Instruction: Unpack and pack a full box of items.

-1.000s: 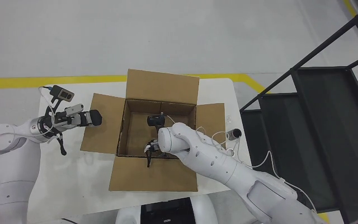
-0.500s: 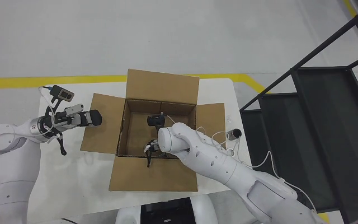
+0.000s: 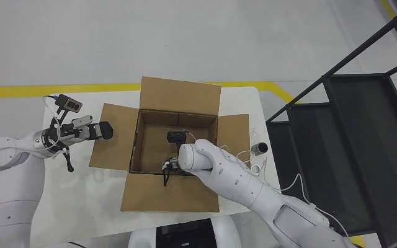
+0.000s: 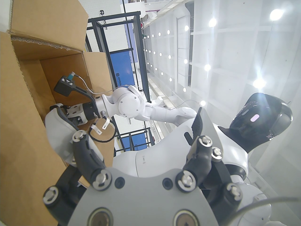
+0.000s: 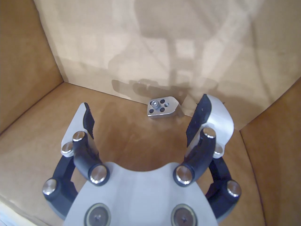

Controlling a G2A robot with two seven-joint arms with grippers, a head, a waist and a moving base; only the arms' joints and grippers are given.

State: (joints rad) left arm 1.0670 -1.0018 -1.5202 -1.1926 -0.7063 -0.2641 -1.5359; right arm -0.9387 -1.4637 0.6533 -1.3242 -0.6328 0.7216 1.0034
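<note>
Bracket [image 5: 162, 110] at box [image 3: 180, 96] wall; right end effector [image 5: 144, 116] spread inside; left end effector [image 3: 105, 131] spread.

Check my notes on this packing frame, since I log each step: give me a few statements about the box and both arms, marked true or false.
1. The right gripper is inside the cardboard box. True.
2. Its jaws are shut on the metal plate. False: they are open, and the plate lies apart on the box floor by a wall.
3. The left gripper is outside the box. True.
4. The box's flaps are folded shut. False: they are spread open.
</note>
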